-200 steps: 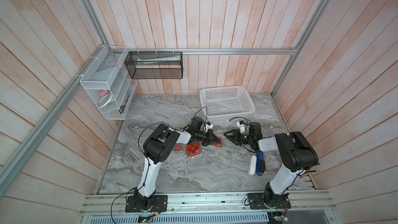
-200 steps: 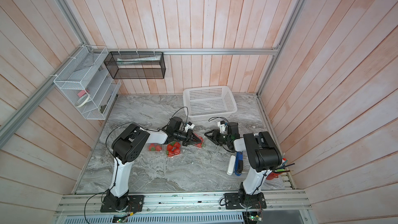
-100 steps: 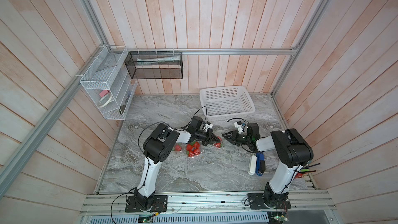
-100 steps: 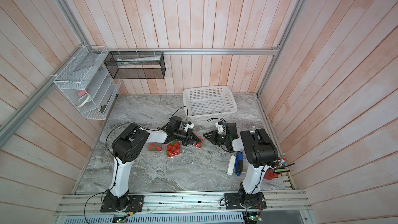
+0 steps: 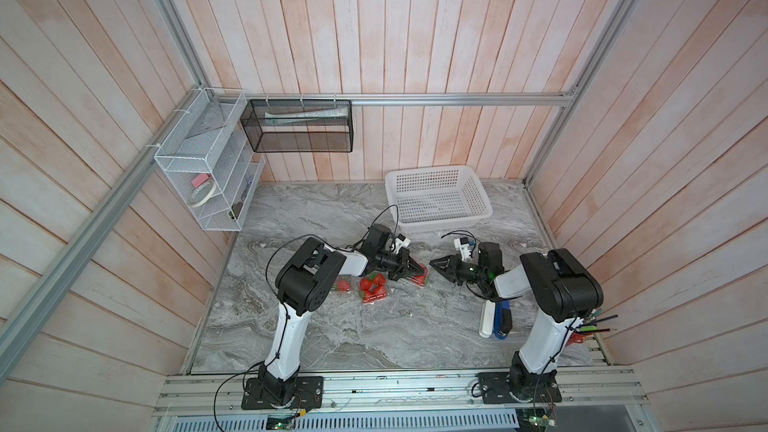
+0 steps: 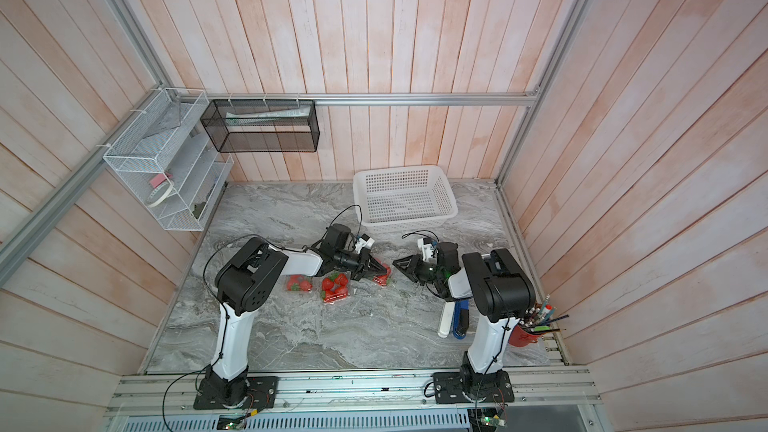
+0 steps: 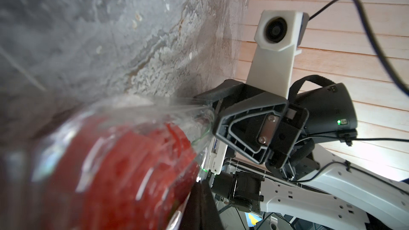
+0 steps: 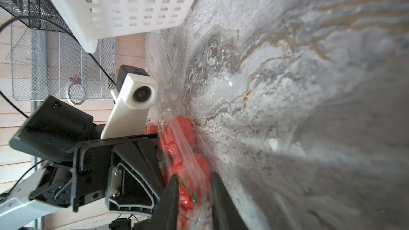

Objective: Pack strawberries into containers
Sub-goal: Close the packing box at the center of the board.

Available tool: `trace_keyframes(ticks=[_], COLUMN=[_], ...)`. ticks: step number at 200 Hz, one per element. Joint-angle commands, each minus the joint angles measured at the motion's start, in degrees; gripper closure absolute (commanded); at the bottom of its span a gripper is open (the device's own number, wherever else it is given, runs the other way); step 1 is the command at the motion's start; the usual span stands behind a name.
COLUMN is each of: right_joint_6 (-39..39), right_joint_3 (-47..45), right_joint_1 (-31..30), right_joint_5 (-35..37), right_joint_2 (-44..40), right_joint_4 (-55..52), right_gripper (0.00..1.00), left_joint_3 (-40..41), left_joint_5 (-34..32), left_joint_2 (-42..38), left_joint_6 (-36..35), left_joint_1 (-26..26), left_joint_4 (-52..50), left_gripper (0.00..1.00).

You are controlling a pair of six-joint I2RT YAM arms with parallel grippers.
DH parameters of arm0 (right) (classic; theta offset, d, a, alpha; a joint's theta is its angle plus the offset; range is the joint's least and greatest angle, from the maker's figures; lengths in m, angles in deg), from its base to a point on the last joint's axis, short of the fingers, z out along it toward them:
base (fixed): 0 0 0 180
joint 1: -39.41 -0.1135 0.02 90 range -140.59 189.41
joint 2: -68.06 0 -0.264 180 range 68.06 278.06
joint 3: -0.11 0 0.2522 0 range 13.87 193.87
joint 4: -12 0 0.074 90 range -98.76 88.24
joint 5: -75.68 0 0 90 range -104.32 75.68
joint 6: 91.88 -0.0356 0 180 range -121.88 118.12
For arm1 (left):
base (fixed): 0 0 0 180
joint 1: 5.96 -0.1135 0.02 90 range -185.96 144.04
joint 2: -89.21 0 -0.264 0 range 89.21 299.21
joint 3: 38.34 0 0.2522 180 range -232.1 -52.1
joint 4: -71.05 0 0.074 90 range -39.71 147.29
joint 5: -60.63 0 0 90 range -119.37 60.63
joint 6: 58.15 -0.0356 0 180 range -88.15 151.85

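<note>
- The marble tabletop [image 5: 374,334] carries everything. Its near part lies bare at the left and middle, and the work is gathered in one short row across the middle, which I judge keeps it within reach from both sides.
- The white basket [image 5: 482,214] stands at the back by the wall, well apart from that row. No fruit shows in it, so it seems to play no part in this step.
- The left pincer [image 5: 419,272] has its jaws together and lies low against the end container [image 7: 168,107], the one at the row's right-arm end. I judge it bears on the box to hold the lid down or stop it sliding. Whether a thin flap of plastic is caught between the jaws I cannot tell.
- The right pincer [image 5: 433,263] meets the same box from the opposite side, nose to nose with the left one. In the right wrist view its jaws stand part-way apart, astride the box's end. Whether the pads actually press on the plastic I cannot tell. Its likely purpose is to squeeze the rim shut while the other pincer steadies the box.
- The three containers [image 6: 334,289] sit side by side on the tabletop, one of them partly hidden behind the left arm [image 5: 307,280]. Their clear walls let the fruit show through.
- The strawberries [image 5: 374,284] all appear to lie inside the containers, and neither top view shows any loose on the marble. Packing therefore looks nearly done, with the end container perhaps not yet fastened.
</note>
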Motion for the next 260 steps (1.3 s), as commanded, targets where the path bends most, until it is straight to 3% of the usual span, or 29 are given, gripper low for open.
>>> trace_keyframes(ticks=[1, 10, 26, 94, 128, 170, 205, 244, 260], right_joint_6=[-0.5, -0.2, 0.1, 4.0, 7.2, 4.5, 1.1, -5.9, -9.2], right_joint_3=[-2.5, -2.7, -2.6, -5.4, -5.5, -6.7, -7.3, -8.3, -9.1], right_joint_1=[-0.8, -0.6, -0.4, -1.0, -5.7, -9.1, -11.7, -11.8, -11.8], right_joint_5=[-0.7, -0.4, -0.2, 2.3, 7.0, 9.9, 10.0, 6.4, 5.3], right_joint_2=[-1.1, -1.5, -2.1, -11.5, -20.2, -23.2, -20.7, -13.4, -10.7], right_joint_4=[-0.8, -1.3, -2.0, -11.6, -23.4, -27.2, -23.7, -7.9, -1.4], right_gripper=[0.56, 0.47, 0.45, 0.45, 0.44, 0.44, 0.45, 0.61, 0.63], left_joint_3=[1.1, 1.1, 1.1, 2.8, 1.7, -1.6, -2.8, -0.6, 0.3], left_joint_5=[-4.7, -5.1, -5.7, -6.2, -5.8, -5.5, -7.2, -6.7, -6.5], left_joint_2=[0.8, 0.1, -1.0, -4.1, -4.1, -4.0, -4.0, -3.5, -3.2], left_joint_6=[-2.3, -2.7, -3.3, -2.8, -3.4, -4.7, -7.3, -5.2, -4.2], left_joint_1=[-1.3, -1.5, -1.7, -1.7, -1.8, -3.2, -5.0, -5.1, -5.0], left_joint_4=[-7.2, -7.6, -8.4, -7.4, -7.8, -8.5, -10.8, -6.8, -5.3], left_gripper=[0.95, 0.95, 0.95, 0.95, 0.95, 0.95, 0.95, 0.95, 0.95])
